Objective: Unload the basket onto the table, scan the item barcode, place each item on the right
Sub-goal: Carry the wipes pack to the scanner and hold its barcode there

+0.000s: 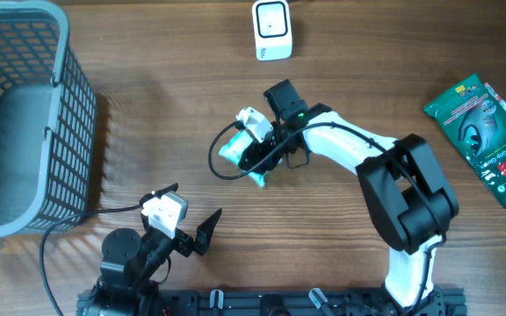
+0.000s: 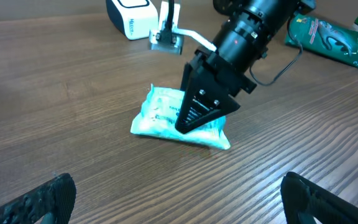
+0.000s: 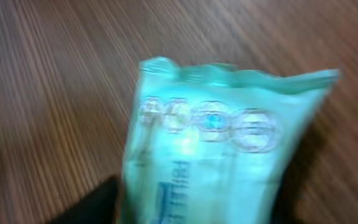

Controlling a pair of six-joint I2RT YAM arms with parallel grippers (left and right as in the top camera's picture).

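Your right gripper (image 2: 194,118) straddles the teal packet (image 2: 157,112) on the table (image 2: 55,93), and you cannot tell if it grips. Your left gripper (image 2: 176,193) gapes wide. The basket (image 1: 77,96) stands well apart.

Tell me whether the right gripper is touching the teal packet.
Touching. In the left wrist view the right gripper presses its near finger against the side of the teal packet; the right wrist view shows the packet between both fingers.

Teal packet (image 2: 156,116), grey basket (image 1: 79,132).
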